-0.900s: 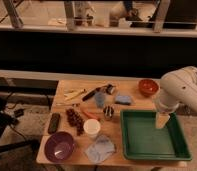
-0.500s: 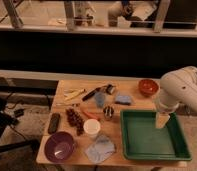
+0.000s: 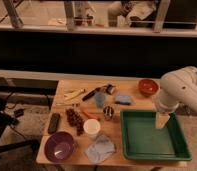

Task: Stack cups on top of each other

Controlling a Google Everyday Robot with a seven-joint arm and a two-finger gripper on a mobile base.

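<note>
- Cups: both stand upright on the table (image 3: 112,135), near its middle, apart from each other and not stacked.
- Silver cup (image 3: 108,112): you find it just beside the left wall of the green tray (image 3: 147,137), outside it.
- Pale cup (image 3: 92,128): it sits in front of and to the left of the silver cup, near it but not touching. Dark grapes (image 3: 74,120) lie just to its left, and a blue cloth (image 3: 101,148) lies just in front.
- Arm (image 3: 184,90): your white arm enters from the right edge. Its thick link slopes down toward the left, then bends at the wrist to point downward above the tray.
- Gripper (image 3: 163,120): it hangs pointing down over the tray's right half, well apart from both cups. You cannot tell how far it is open, nor whether it has hold of anything.
- Bowls: the purple bowl (image 3: 59,146) sits at the front left corner. The orange bowl (image 3: 148,86) sits at the back, just left of the arm.
</note>
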